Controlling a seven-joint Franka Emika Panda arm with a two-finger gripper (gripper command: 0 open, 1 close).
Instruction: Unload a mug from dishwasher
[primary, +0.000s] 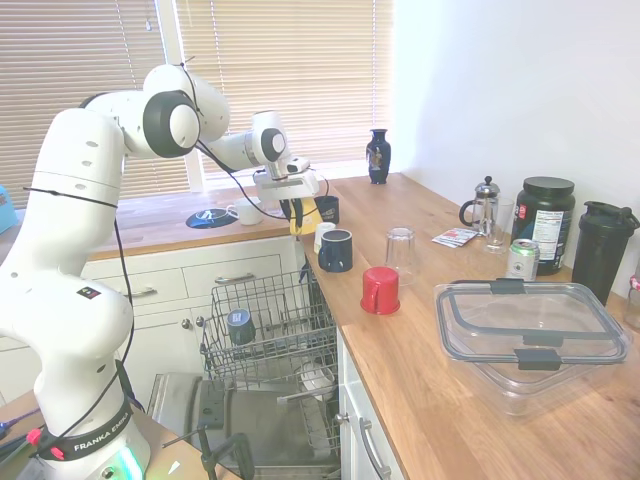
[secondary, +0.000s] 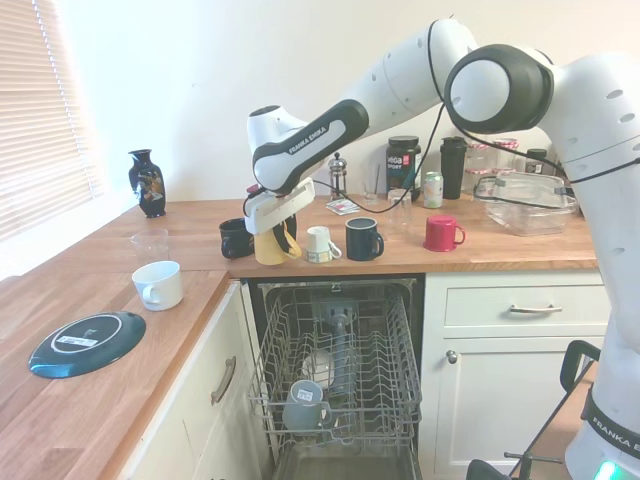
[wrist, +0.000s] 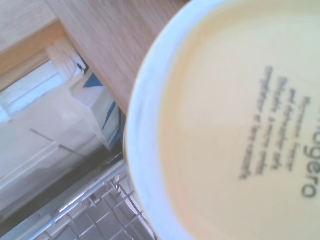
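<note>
Yellow mug (secondary: 271, 247): glazed ceramic, glossy, smooth; base (wrist: 235, 125) matt with printed text. Worktop (primary: 450, 350): wood, visible grain, satin. Dishwasher rack (secondary: 340, 360): grey coated metal wire. Storage box (primary: 530, 335): clear plastic.

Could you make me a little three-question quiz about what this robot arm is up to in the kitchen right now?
1. True or false: the yellow mug is out of the dishwasher, at the worktop's front edge.
2. What is the hand closed on? A) red cup B) yellow mug C) vase
3. Fill in: a grey ____ sits in the wire rack.

Key: 1 true. 2 B. 3 mug.
</note>
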